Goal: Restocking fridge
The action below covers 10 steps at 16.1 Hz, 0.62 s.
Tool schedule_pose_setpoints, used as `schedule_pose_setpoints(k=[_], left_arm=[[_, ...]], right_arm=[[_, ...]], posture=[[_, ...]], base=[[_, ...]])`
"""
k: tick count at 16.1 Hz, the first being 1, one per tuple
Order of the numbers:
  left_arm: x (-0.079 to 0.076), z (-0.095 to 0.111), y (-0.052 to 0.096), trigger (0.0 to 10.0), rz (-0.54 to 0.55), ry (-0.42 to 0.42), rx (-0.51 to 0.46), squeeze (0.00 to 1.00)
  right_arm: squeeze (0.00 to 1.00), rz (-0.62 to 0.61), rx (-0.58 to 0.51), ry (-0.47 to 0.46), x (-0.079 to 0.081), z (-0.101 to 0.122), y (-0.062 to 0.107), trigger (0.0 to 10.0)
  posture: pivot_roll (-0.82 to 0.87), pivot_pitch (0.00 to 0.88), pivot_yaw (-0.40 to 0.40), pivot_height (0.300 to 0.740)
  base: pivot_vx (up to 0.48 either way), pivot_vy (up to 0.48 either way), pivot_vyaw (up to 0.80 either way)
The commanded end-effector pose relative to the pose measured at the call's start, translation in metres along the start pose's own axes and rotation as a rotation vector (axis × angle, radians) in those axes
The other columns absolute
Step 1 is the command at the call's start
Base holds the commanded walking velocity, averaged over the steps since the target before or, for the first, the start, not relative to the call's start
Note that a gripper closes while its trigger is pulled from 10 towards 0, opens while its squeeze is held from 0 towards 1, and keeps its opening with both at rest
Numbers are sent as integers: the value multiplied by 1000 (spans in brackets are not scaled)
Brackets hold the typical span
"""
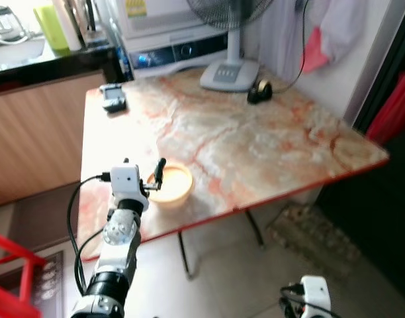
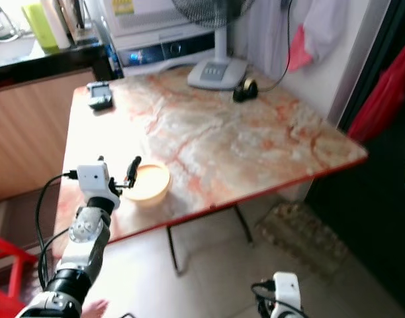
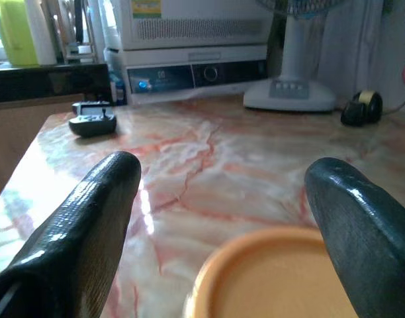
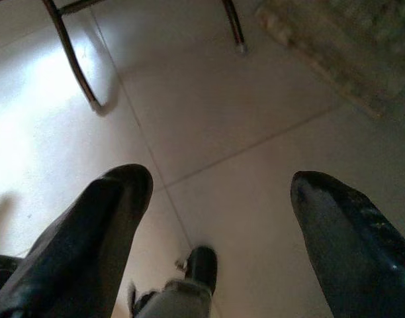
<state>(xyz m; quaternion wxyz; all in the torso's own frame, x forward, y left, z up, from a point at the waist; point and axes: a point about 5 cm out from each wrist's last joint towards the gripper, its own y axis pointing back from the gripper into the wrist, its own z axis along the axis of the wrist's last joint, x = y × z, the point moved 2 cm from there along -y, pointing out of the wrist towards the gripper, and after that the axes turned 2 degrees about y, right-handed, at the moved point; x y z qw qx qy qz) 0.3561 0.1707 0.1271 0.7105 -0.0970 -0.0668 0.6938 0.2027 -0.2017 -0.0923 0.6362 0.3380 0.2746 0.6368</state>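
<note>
A shallow orange bowl [image 1: 171, 185] sits on the marble table [image 1: 269, 146], close to its front edge. My left gripper [image 1: 143, 165] is raised over the table at the bowl's near left rim and is open. In the left wrist view the bowl [image 3: 275, 281] lies low between its two black fingers [image 3: 90, 218], with nothing held. My right gripper [image 4: 219, 182] hangs low beside the table, open over the tiled floor [image 4: 209, 99].
At the table's back stand a fan base [image 1: 229, 73], a black tape dispenser [image 1: 259, 91], a small black device [image 1: 113, 98] and a white appliance [image 1: 169, 26]. A red frame [image 1: 10, 265] is at my lower left. A mat [image 1: 315, 238] lies under the table's right side.
</note>
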Motion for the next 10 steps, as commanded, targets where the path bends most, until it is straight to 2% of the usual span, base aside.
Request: schedule_pose_setpoints(k=[1, 5, 10], left_arm=[[10, -6, 4, 10000, 32, 36, 31, 0], [19, -15, 5, 10000, 113, 266, 83, 0], [20, -15, 0, 10000, 115, 396, 93, 0]], right_arm=[[0, 27, 12, -3, 10, -3, -1, 10000], [0, 25, 8, -1, 9, -2, -2, 10000], [0, 27, 6, -1, 9, -1, -2, 10000]], posture=[[2, 23, 29, 740], [0, 30, 25, 740], [-1, 32, 24, 740]], base=[[0, 0, 0], [0, 0, 0], [0, 0, 0]])
